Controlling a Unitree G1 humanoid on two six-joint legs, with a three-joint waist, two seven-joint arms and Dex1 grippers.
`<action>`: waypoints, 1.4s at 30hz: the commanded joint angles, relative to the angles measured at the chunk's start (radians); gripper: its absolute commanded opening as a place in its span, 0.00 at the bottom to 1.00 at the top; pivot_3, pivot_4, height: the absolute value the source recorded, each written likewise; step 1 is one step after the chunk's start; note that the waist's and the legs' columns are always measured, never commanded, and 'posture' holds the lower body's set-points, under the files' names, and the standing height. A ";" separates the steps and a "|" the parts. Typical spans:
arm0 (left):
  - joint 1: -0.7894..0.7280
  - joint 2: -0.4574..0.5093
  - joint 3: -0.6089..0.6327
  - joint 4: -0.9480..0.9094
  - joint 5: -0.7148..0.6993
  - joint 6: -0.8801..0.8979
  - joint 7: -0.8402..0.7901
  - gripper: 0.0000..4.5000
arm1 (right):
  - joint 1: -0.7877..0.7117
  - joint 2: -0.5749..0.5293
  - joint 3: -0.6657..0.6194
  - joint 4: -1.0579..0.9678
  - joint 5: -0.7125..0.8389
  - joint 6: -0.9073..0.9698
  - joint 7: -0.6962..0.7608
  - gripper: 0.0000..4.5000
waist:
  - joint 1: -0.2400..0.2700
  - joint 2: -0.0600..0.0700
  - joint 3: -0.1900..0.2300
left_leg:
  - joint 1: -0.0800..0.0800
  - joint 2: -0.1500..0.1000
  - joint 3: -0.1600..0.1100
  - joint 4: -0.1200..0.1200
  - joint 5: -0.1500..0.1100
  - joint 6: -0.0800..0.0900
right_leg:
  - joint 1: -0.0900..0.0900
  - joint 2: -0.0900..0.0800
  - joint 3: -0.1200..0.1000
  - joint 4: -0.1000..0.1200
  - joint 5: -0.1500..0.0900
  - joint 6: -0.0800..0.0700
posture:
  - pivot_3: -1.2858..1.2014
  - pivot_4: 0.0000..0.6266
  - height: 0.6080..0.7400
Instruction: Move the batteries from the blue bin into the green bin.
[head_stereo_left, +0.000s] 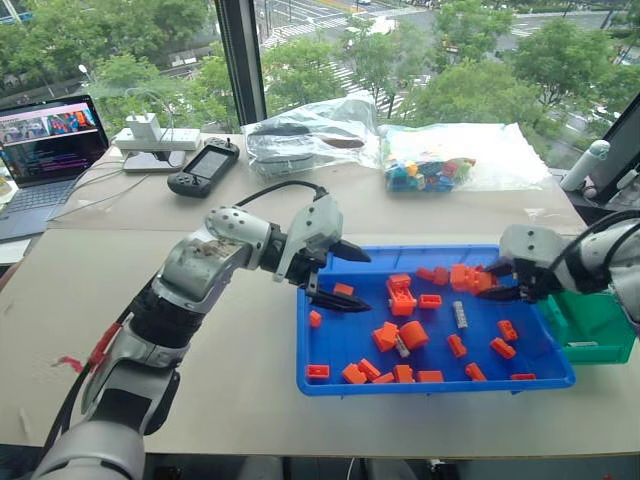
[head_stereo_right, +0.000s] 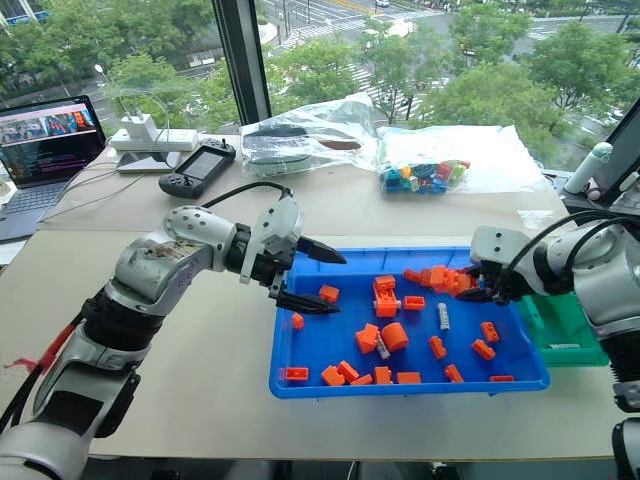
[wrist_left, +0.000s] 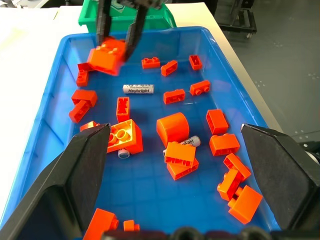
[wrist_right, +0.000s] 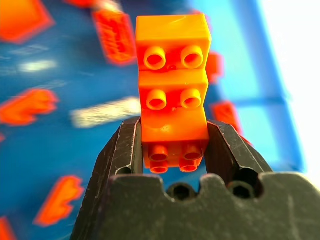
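Brick stack (wrist_right: 173, 85) of three orange pieces, not a battery, clamped at its lowest brick between the fingers of the right gripper (head_stereo_left: 490, 282) and held over the far right end of the blue bin (head_stereo_left: 430, 385), just beside the green bin (head_stereo_left: 600, 320). Best treated, by the look of it, as a wrong pick or a clearing move: keep it out of the green bin, lower it onto bare blue floor well apart from the batteries, and let go only once it is low enough not to bounce. Then go for the free battery (head_stereo_left: 460, 315), lying alone near the middle of the tray with open floor round it; come down with the jaws across its slim body, not along it, and close gently since a smooth cylinder probably rolls. Left gripper (head_stereo_left: 365, 281) spread wide and empty, hanging over the tray's left rim, clear of everything. From the head views: the layout of both arms, both bins and the short path to the green one. From the right wrist view: the grip itself, studs and all, with the tray behind blurred. Added by the left wrist view: the printed label on the free battery, a second battery (wrist_left: 189, 142) tucked under an orange brick, and a third battery (wrist_left: 125, 153) poking from beneath a larger one, both needing bricks shifted first.
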 joint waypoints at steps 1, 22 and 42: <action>-0.020 0.006 0.005 -0.021 -0.007 0.002 -0.010 1.00 | -0.040 0.017 -0.001 0.073 -0.093 -0.065 -0.151 0.33 | -0.001 0.000 0.000 | 0.000 0.000 0.000 0.000 0.000 0.000 | 0.000 0.000 0.000 0.000 0.000 0.000 | 0.52 0.24 0.94; -0.054 -0.081 0.036 0.043 -0.011 -0.027 0.037 1.00 | 0.138 0.088 -0.352 -0.608 0.241 0.850 -0.254 0.99 | 0.001 0.000 0.000 | -0.001 0.000 -0.001 -0.001 0.000 0.000 | 0.000 0.001 0.000 0.002 0.000 0.000 | 0.52 0.24 0.94; -0.068 -0.084 0.056 0.045 -0.017 0.009 0.061 1.00 | 0.246 0.301 -0.455 -0.786 0.551 1.352 -0.899 0.99 | 0.003 0.000 0.000 | -0.001 -0.002 -0.003 -0.001 0.000 0.001 | 0.000 0.000 -0.001 0.002 0.000 0.000 | 0.52 0.24 0.94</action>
